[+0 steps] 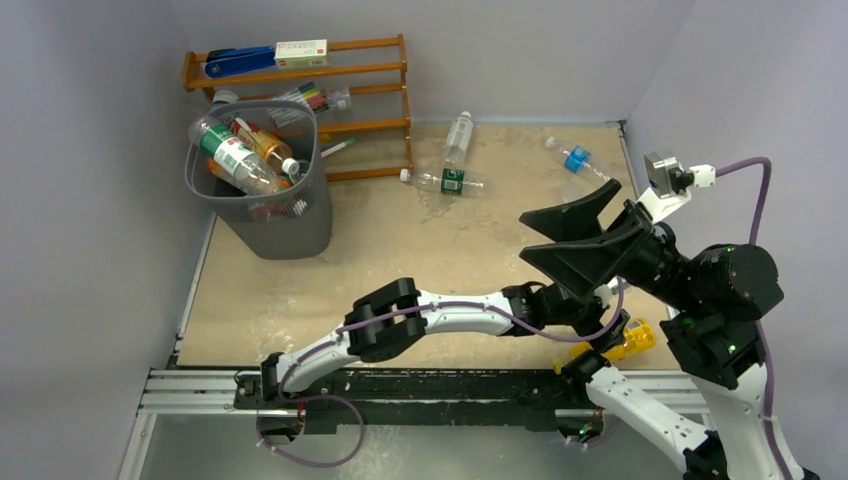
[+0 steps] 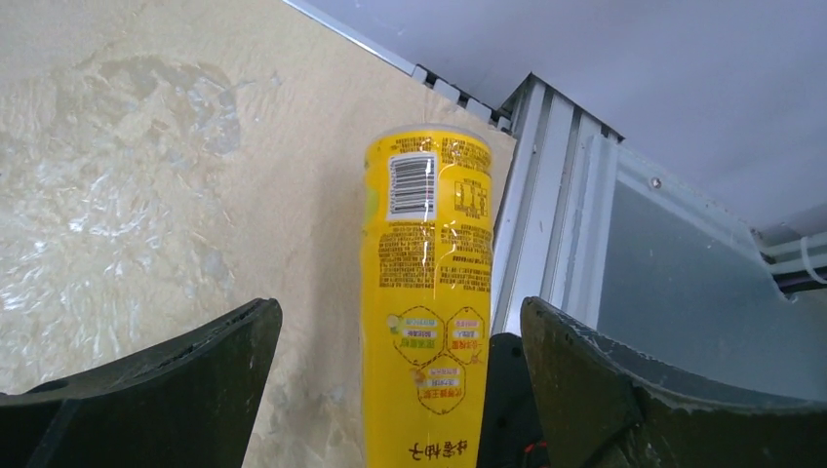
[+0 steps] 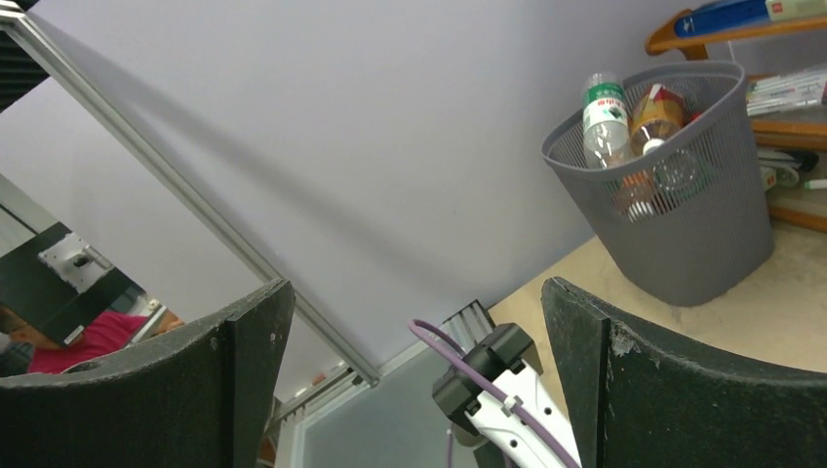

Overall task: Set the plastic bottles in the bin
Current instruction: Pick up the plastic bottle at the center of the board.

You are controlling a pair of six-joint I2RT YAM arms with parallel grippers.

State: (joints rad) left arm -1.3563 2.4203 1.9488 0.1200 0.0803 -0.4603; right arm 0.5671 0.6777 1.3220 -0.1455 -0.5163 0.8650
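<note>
The bin (image 1: 270, 225) stood well left of the left gripper (image 2: 395, 322), which hung wide open and empty — the yellow bottle (image 2: 429, 273) lay below, between its jaws, so lowering squarely mattered. The right gripper (image 3: 417, 292) gaped empty, raised.

Robotics lab test cell. Evidence: beige tabletop (image 1: 400, 250) boxed in by plain lilac partition walls (image 1: 90, 300); aluminium mounting rail (image 1: 190, 385) along the near edge; left arm (image 1: 450, 312) and right arm (image 1: 725, 285) bolted there; purple cable (image 1: 745, 161) looping to a wrist camera (image 1: 660, 172).
</note>
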